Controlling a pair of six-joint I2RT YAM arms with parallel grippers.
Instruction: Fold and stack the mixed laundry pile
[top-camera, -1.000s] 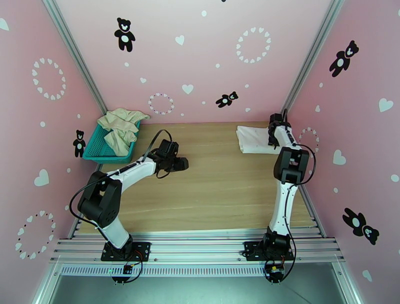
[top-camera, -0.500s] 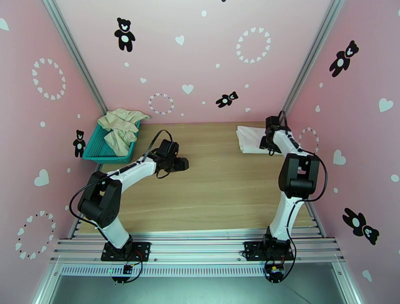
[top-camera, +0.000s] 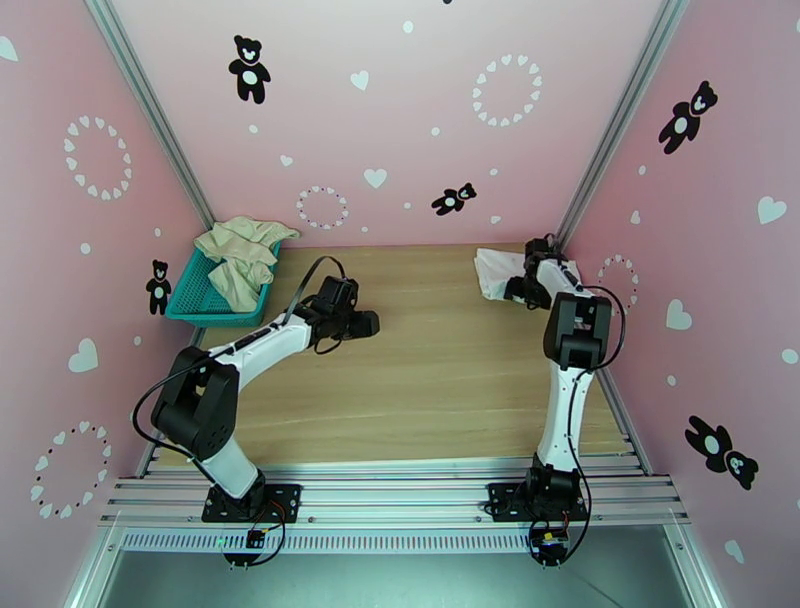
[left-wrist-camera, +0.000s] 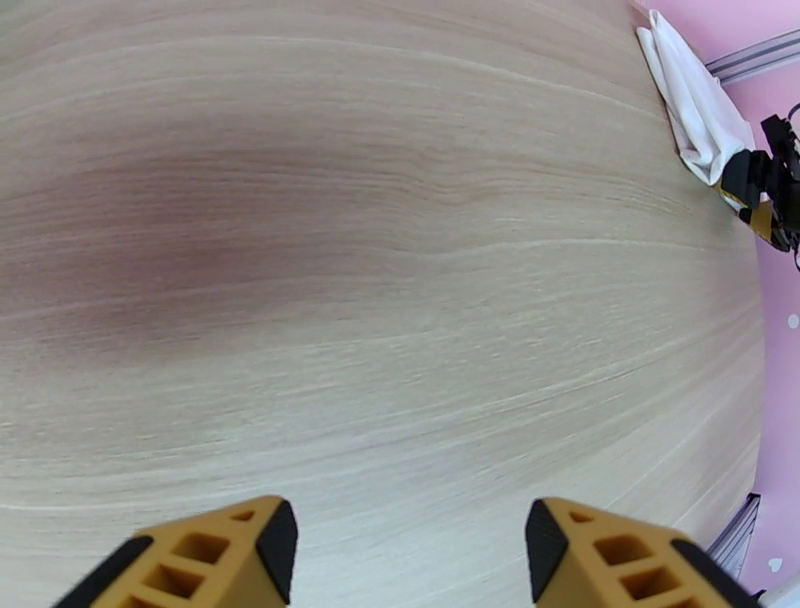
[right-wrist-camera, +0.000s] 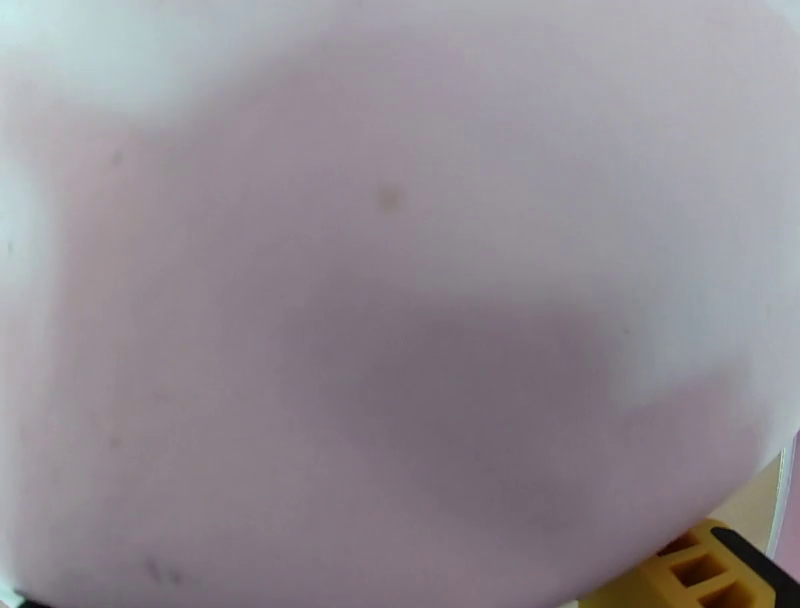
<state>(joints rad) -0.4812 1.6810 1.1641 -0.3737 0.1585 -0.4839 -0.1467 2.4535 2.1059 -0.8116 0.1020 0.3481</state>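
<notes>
Over at the far left nothing has moved: the cream garment (top-camera: 240, 255) lies heaped over the back rim of the basket (top-camera: 190, 305), unfolded as it was a second ago. The left gripper (top-camera: 368, 323) has hardly stirred either. It hangs over the bare table (top-camera: 430, 370), and its wrist view shows the left gripper (left-wrist-camera: 410, 540) with jaws well apart and nothing between them.

The change is on the right. The white T-shirt (top-camera: 495, 270) lies folded in the far right corner of the table. Over the last second the right arm has swung its wrist across, so the right gripper (top-camera: 516, 290) has shifted from the shirt's right edge to its near side. The shirt now looks narrower and a little bunched.

In the right wrist view the white cloth (right-wrist-camera: 400, 300) is pressed very close, and just one yellow fingertip (right-wrist-camera: 700, 572) peeks in at the corner. So I cannot tell how wide those jaws stand, nor whether they grip the cloth.

My guess is that the shirt is being set down or tidied. The cream piece still needs folding and stacking on it.
</notes>
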